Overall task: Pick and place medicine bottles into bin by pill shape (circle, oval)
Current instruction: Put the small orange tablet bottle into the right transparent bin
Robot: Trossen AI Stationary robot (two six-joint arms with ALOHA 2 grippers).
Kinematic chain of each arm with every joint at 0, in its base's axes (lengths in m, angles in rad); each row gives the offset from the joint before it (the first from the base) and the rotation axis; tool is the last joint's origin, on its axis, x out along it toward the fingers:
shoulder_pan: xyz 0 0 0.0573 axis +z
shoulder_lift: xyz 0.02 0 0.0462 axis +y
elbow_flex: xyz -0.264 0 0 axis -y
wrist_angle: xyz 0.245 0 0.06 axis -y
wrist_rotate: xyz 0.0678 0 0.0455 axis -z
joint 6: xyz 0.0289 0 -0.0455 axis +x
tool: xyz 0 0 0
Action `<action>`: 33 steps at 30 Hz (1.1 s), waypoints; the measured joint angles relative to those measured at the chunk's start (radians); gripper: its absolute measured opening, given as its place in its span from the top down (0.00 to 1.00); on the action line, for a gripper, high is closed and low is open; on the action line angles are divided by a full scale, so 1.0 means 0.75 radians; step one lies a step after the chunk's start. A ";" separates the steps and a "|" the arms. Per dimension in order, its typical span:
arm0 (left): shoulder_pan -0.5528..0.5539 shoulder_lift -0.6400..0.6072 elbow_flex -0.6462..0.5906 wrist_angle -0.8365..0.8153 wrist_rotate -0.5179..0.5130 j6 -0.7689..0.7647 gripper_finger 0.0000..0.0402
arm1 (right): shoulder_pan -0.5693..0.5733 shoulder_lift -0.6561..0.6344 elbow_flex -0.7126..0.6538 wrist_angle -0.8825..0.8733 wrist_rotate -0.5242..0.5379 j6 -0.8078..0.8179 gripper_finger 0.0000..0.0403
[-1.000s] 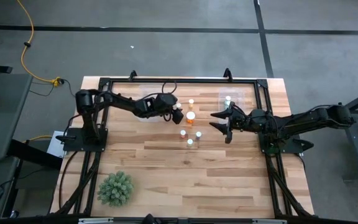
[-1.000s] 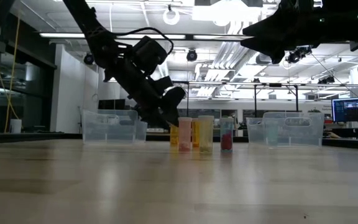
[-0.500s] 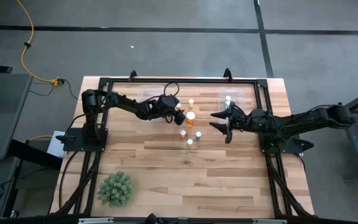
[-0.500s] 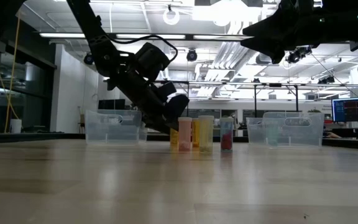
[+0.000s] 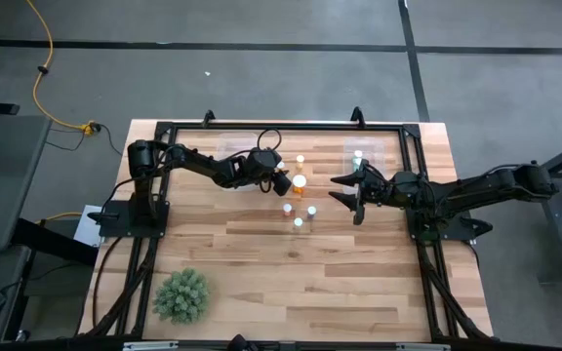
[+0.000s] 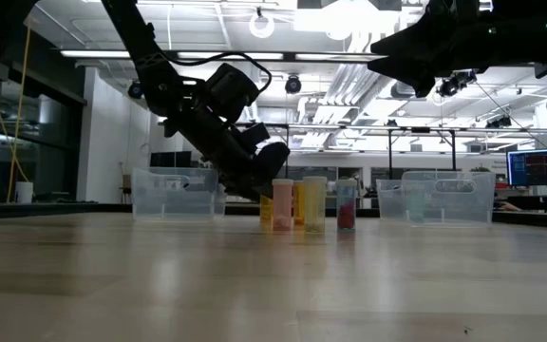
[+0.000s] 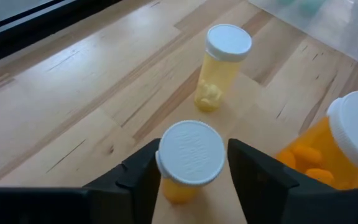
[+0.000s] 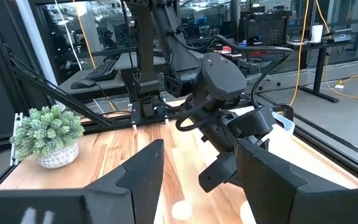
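While the right gripper [image 5: 345,192] hangs above the table to the right of the cluster with its jaws spread and nothing between them, the left gripper [image 7: 191,163] sits low at the cluster's left edge, its two fingers [image 7: 140,169] straddling a small orange bottle [image 7: 190,158] with a white cap. The jaws look close against the cap, though whether they actually pinch it I cannot tell. A pale yellow bottle [image 7: 221,65] stands just beyond, a larger orange bottle [image 7: 344,146] beside it. This looks like the grasp step. Next the bottle must be gripped firmly, lifted straight up clear of its neighbours, and carried to one of the clear bins [image 6: 171,193] at the far side.
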 joint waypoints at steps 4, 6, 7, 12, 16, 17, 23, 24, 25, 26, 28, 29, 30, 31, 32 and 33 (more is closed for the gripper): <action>0.000 0.000 0.000 -0.002 0.000 0.008 0.63 | 0.000 0.000 0.000 0.000 0.000 0.000 0.53; 0.000 0.000 0.000 -0.002 0.000 0.009 0.65 | 0.000 0.000 0.000 0.000 0.000 0.000 0.53; 0.000 0.000 0.000 -0.002 0.000 0.011 0.65 | 0.000 0.000 0.000 0.000 0.000 0.000 0.53; 0.000 0.000 0.000 -0.002 0.000 0.021 0.71 | 0.000 0.000 0.000 0.000 0.000 0.000 0.53; 0.000 0.000 0.000 -0.002 0.000 0.032 0.75 | 0.000 0.000 0.000 0.000 0.000 0.000 0.53; 0.000 0.000 0.000 -0.002 0.000 0.032 0.75 | 0.000 0.000 0.000 0.000 0.000 0.000 0.53; 0.002 -0.009 0.001 -0.004 0.000 0.033 0.77 | 0.000 0.000 0.000 0.000 0.000 0.000 0.53; 0.003 -0.020 0.001 -0.005 0.000 0.033 0.77 | 0.000 0.000 0.000 0.000 0.000 0.000 0.53; 0.003 -0.032 0.001 -0.001 0.000 0.036 0.77 | 0.000 0.000 0.000 0.000 0.000 0.000 0.53; 0.003 -0.048 0.002 0.000 0.000 0.043 0.77 | 0.000 0.000 0.000 0.000 0.000 0.000 0.53; 0.003 -0.082 0.002 -0.003 -0.001 0.058 0.77 | 0.000 0.000 0.000 0.000 0.000 -0.001 0.53; 0.003 -0.103 0.002 -0.007 -0.001 0.061 0.77 | 0.000 0.000 0.000 0.000 -0.001 -0.001 0.53; 0.003 -0.129 0.002 -0.013 -0.002 0.066 0.76 | 0.000 0.000 0.000 0.000 0.000 -0.001 0.53; 0.003 -0.155 0.002 -0.017 -0.004 0.071 0.76 | 0.000 0.000 0.000 0.000 0.000 -0.001 0.53; 0.003 -0.181 0.002 -0.024 -0.009 0.080 0.76 | 0.000 0.000 0.000 0.000 0.000 -0.001 0.53; 0.003 -0.209 0.002 -0.042 -0.012 0.090 0.76 | 0.000 0.000 0.000 0.000 0.000 -0.001 0.53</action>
